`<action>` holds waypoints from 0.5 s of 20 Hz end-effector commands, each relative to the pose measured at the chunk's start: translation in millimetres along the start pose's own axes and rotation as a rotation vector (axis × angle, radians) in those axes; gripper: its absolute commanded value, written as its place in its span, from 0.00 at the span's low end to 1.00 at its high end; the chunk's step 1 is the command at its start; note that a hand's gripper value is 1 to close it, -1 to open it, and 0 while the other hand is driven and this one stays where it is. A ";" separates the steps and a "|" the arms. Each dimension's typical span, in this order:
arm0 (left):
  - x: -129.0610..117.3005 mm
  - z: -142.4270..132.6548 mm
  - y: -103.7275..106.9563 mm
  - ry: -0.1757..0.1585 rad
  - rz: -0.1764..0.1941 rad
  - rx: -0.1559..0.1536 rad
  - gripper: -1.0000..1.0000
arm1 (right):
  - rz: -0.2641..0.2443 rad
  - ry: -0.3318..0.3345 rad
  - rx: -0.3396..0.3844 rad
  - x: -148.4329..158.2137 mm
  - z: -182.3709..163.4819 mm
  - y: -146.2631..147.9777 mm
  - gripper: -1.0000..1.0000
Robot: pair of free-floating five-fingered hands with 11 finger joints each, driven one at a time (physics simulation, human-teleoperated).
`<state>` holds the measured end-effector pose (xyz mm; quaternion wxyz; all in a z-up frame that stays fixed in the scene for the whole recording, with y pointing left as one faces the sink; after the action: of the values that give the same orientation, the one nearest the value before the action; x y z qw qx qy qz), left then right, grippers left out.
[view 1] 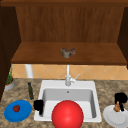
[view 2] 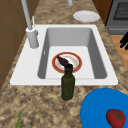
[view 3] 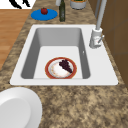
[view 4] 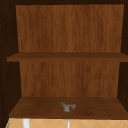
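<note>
Right hand [view 1: 120, 98] pinches a small brown morsel [view 1: 117, 107] (lumpy, tan) over the white plate [view 1: 113, 118]; left hand's [view 1: 38, 105] grip unclear.

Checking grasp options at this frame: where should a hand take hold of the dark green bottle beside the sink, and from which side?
Grip the dark green bottle around its straight body, just below the narrow neck. It stands upright on the counter between the sink and the blue plate. The left hand hovers nearby, so probably come in level from the front, where nothing crowds the bottle.
</note>
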<state>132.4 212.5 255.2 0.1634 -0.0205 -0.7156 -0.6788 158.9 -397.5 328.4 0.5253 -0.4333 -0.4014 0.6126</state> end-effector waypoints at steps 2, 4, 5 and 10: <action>0.0 0.0 0.0 0.000 0.000 0.000 0.50 | -0.021 0.075 -0.004 -7.1 -17.5 36.9 1.00; 0.0 0.0 0.0 0.000 0.000 0.000 0.50 | -0.020 0.101 0.010 -6.1 -28.3 51.4 1.00; 0.0 0.0 0.0 0.000 0.000 0.000 0.50 | -0.022 0.113 0.011 -2.7 -38.9 56.7 1.00; 0.0 0.0 0.0 0.000 0.000 0.000 0.50 | -0.022 0.170 0.071 2.3 -77.4 89.6 1.00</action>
<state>132.4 212.5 255.2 0.1634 -0.0205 -0.7156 -0.6788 190.1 -408.2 242.3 0.5561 -0.4599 -0.3517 0.5963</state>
